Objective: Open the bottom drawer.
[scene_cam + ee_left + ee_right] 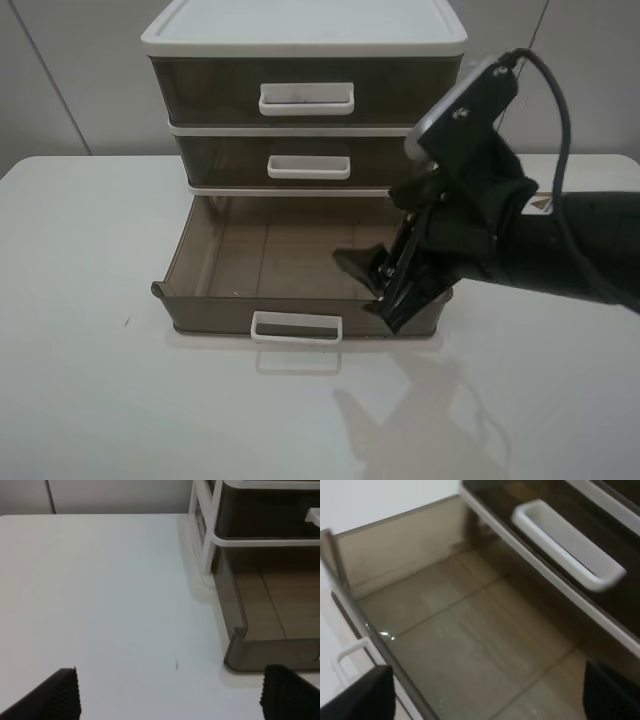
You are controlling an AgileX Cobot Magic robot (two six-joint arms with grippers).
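Note:
The bottom drawer (205, 300) is a shallow olive-brown translucent tray with a small white loop handle (296, 327). It stands pulled out from the white-framed three-drawer unit (305, 40), and its inside is bare. My right gripper (378, 290) is open and empty, hanging over the drawer's front right corner; the right wrist view looks down into the drawer (470, 645) with both fingertips (367, 692) at the frame's edges. My left gripper (170, 700) is open and empty over the bare table beside the drawer's left front corner (240, 655). The left arm is out of the exterior view.
The white table (100, 400) stretches in front of and on both sides of the unit. The middle drawer (309, 166) and top drawer (306, 98) are shut. A wall stands behind the unit.

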